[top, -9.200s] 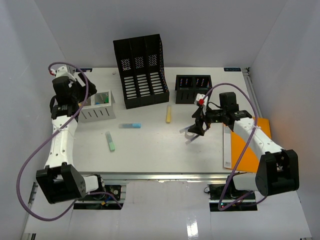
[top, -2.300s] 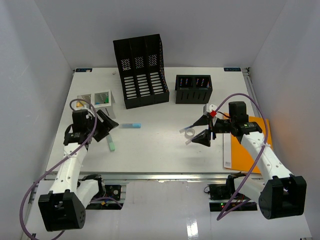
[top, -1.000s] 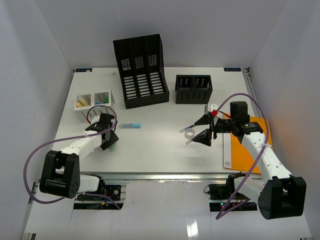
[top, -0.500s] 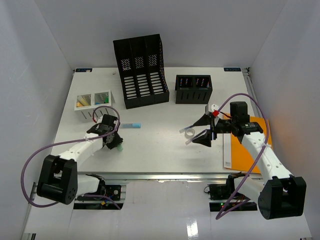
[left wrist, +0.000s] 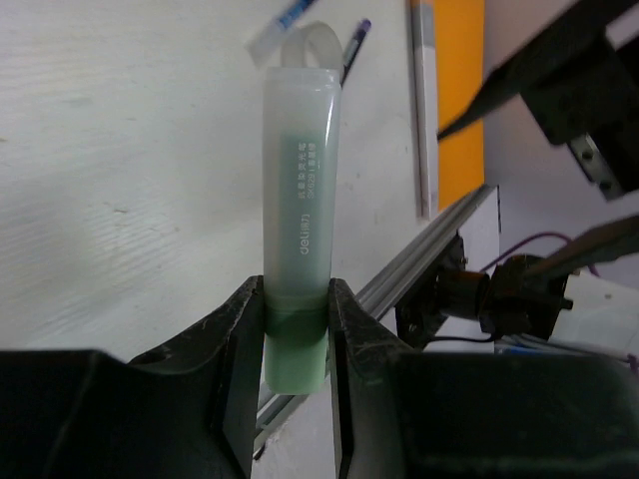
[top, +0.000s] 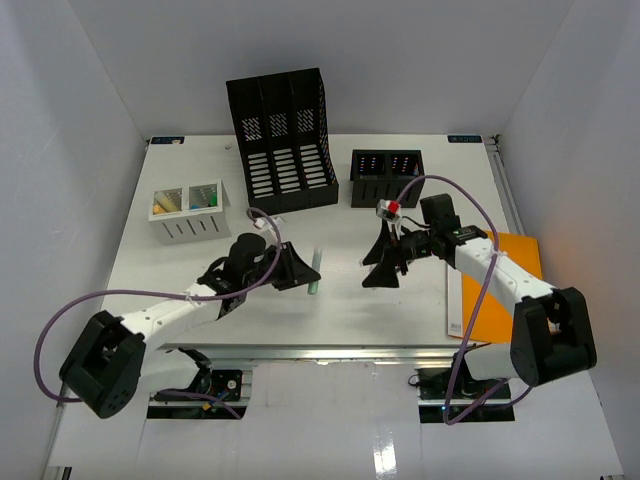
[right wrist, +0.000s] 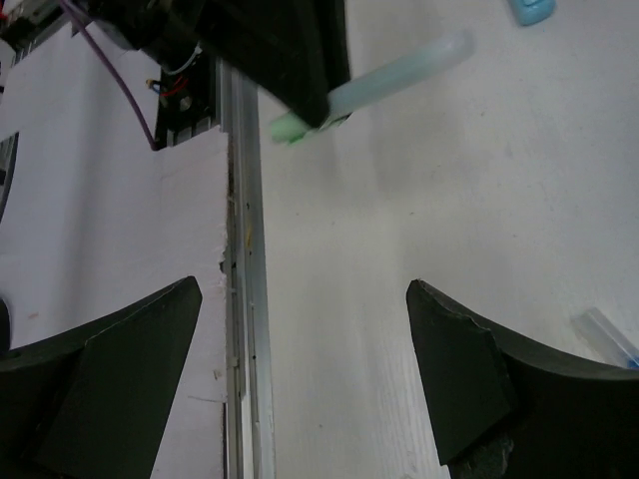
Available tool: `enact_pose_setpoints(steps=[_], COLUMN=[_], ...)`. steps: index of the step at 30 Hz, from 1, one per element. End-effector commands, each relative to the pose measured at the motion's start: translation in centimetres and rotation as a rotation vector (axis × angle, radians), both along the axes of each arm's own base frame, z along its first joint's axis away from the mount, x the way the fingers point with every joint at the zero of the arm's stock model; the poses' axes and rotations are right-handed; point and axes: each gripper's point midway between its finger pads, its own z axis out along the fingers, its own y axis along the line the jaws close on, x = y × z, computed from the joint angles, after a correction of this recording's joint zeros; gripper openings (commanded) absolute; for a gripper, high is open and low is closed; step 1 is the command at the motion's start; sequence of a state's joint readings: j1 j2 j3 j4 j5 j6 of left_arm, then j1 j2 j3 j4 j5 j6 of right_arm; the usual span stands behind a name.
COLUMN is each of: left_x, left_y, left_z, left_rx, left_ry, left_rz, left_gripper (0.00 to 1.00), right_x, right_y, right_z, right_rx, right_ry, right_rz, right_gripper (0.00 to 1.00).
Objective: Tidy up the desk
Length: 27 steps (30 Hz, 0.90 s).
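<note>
The desk (top: 330,318) is a white tabletop with a silver rail (top: 330,350) along its front. My left gripper (top: 303,276) reaches toward the desk's middle, shut on a pale green tube (top: 314,270). In the left wrist view the tube (left wrist: 300,200) sticks straight out from between the fingers (left wrist: 240,339), pinched near its darker green end. My right gripper (top: 380,262) hangs open just right of it, nothing between its fingers. The right wrist view shows the same tube (right wrist: 399,75) in the left gripper's black fingers (right wrist: 280,60), beyond my own open gripper (right wrist: 300,329).
A tall black file holder (top: 285,140) and a small black organizer (top: 387,178) stand at the back. A white mesh tray (top: 190,212) with small items sits at the left. An orange folder (top: 500,290) lies at the right. A small blue item (right wrist: 529,10) lies on the desk.
My left gripper shut on the green tube, lifted it and swung right to the desk's middle. My right gripper moved slightly left and forward, toward the tube.
</note>
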State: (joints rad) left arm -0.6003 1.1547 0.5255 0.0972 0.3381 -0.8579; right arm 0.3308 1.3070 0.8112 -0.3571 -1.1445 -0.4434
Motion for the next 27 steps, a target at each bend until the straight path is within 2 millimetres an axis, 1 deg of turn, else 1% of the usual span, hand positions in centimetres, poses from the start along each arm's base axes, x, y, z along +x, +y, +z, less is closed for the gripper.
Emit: enact_pose_setpoints(steps=[1, 2, 3, 5, 7, 9, 12, 14, 15, 16, 17, 18, 19, 24, 27], left_x=[-1.1, -0.9, -0.9, -0.4, -0.3, 0.0, 0.1, 0.1, 0.2, 0.1, 0.1, 0.2, 0.2, 0.4, 0.5], left_y=[-4.2, -4.6, -4.9, -5.7, -6.4, -6.8, -7.2, -7.3, -7.3, -7.3, -7.3, -7.3, -7.3, -7.2, -7.2], left_z=[2.3, 2.0, 2.3, 1.9, 2.4, 2.5, 2.6, 2.6, 2.6, 2.5, 2.4, 2.4, 2.3, 2.0, 1.9], left_rx=[-0.087, -0.072, -0.072, -0.041, -0.039, -0.030, -0.014, -0.002, 0.001, 0.007, 0.010, 0.013, 0.017, 0.044, 0.054], left_ry=[-0.165, -0.172, -0.188, -0.211, -0.238, -0.251, -0.270, -0.275, -0.279, -0.282, -0.283, -0.287, -0.287, -0.293, -0.293], left_rz=[-0.171, -0.170, -0.178, -0.171, -0.181, -0.178, -0.181, -0.180, -0.181, -0.180, -0.181, -0.179, -0.179, -0.176, -0.175], left_gripper=[0.00, 0.00, 0.00, 0.00, 0.00, 0.00, 0.00, 0.00, 0.00, 0.00, 0.00, 0.00, 0.00, 0.00, 0.00], right_x=[4.5, 5.4, 5.7, 7.1, 7.5, 8.1, 8.8, 8.9, 9.0, 9.0, 9.1, 9.1, 9.1, 8.9, 8.5], right_y=[1.9, 2.3, 2.5, 3.3, 4.0, 4.6, 4.9, 4.9, 5.0, 5.2, 5.2, 5.5, 5.6, 6.0, 6.2], right_z=[2.7, 2.6, 2.1, 1.5, 1.1, 0.4, -0.9, -1.2, -1.3, -1.5, -1.6, -1.6, -1.5, -1.4, -1.2], right_rx=[-0.004, -0.013, -0.040, -0.074, -0.092, -0.111, -0.146, -0.151, -0.154, -0.155, -0.156, -0.154, -0.151, -0.142, -0.129], right_ry=[0.124, 0.152, 0.208, 0.266, 0.325, 0.363, 0.395, 0.408, 0.417, 0.429, 0.435, 0.450, 0.460, 0.495, 0.503], right_rz=[-0.151, -0.193, -0.243, -0.341, -0.386, -0.412, -0.447, -0.453, -0.452, -0.447, -0.446, -0.433, -0.424, -0.391, -0.368], right_gripper=[0.90, 0.90, 0.90, 0.90, 0.90, 0.93, 0.97, 1.00, 0.97, 0.91, 0.89, 0.83, 0.78, 0.57, 0.47])
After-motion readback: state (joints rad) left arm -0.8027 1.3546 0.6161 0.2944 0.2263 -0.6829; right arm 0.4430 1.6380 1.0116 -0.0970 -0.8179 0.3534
